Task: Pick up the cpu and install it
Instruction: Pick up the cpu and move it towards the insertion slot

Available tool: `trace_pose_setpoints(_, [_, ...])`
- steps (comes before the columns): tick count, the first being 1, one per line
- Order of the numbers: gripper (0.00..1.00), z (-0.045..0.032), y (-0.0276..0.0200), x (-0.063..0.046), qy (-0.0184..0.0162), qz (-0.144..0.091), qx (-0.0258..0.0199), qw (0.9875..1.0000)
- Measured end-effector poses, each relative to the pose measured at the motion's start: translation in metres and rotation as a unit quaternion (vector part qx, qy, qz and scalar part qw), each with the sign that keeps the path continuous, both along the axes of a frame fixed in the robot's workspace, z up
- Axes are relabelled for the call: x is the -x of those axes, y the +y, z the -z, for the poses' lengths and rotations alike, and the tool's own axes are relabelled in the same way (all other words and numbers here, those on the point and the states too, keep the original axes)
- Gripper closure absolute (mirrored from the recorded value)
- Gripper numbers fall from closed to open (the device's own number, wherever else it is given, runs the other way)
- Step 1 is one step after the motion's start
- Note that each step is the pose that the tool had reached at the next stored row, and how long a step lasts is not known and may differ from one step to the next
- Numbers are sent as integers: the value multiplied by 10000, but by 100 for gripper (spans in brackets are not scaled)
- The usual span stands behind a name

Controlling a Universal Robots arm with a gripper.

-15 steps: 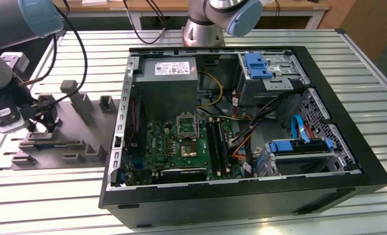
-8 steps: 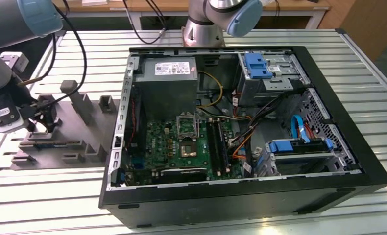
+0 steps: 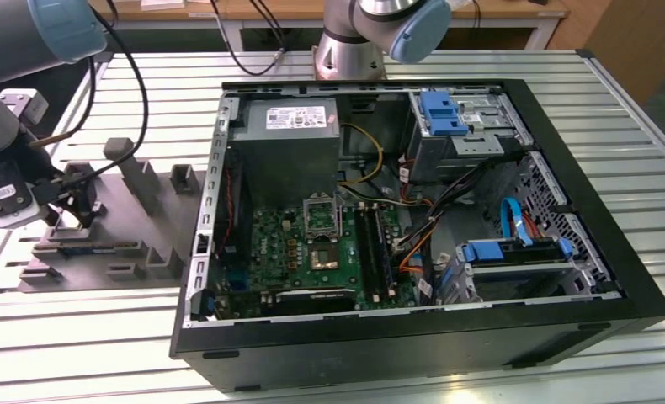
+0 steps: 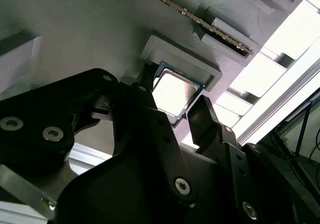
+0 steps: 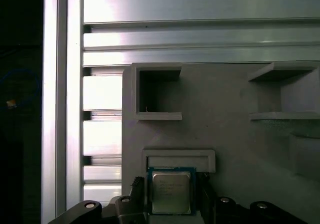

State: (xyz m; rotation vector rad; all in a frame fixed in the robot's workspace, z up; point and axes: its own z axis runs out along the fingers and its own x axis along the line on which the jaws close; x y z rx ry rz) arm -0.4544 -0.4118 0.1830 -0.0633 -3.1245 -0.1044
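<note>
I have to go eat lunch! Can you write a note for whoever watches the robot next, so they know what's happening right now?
Tool: at the cpu, straddling it; whether it grips, I cannot tell.
cpu: flat in its nest on the grey fixture plate, which sits at the exterior view's left of the open computer case.
Done: tool is at the cpu.
Left: cpu not yet lifted, not yet in the case.

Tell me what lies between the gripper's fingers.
The cpu, in its pocket on the fixture plate, flanked by the open gripper; both wrist views show it.
</note>
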Motion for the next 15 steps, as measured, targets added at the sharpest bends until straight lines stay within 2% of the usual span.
trace_pose_setpoints(12, [45,-10,0,1,1,0,0,10000])
trace_pose_setpoints(13, [47,-10,0,1,1,0,1,10000])
trace_pose_setpoints(14, [53,-11,0,1,1,0,1,10000])
trace_pose_setpoints(15, [53,-11,0,1,1,0,1,10000])
